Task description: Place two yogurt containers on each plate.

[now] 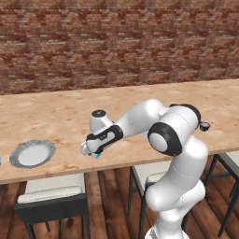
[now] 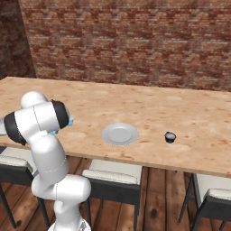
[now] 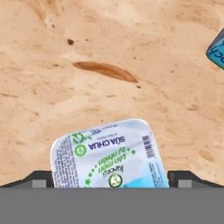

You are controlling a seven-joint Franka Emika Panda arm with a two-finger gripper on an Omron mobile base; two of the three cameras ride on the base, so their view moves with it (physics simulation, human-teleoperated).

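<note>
Hovering my tool (image 1: 91,151) low over the near edge of the long pale wooden bench (image 1: 56,116), I've got a small light-blue yogurt tub with a whitish printed foil lid (image 3: 109,157) sitting between the spread dark tips, not pinched yet as far as I can tell, so I'd centre it, sink a bit, then squeeze gently on the tub walls. Hand view gives me the lid print and a second blue tub (image 3: 217,51) at its edge, while left base view shows the round grey-rimmed plate (image 1: 32,153) well to the side and right base view another plate (image 2: 120,134) plus a small dark cup (image 2: 170,136).
</note>
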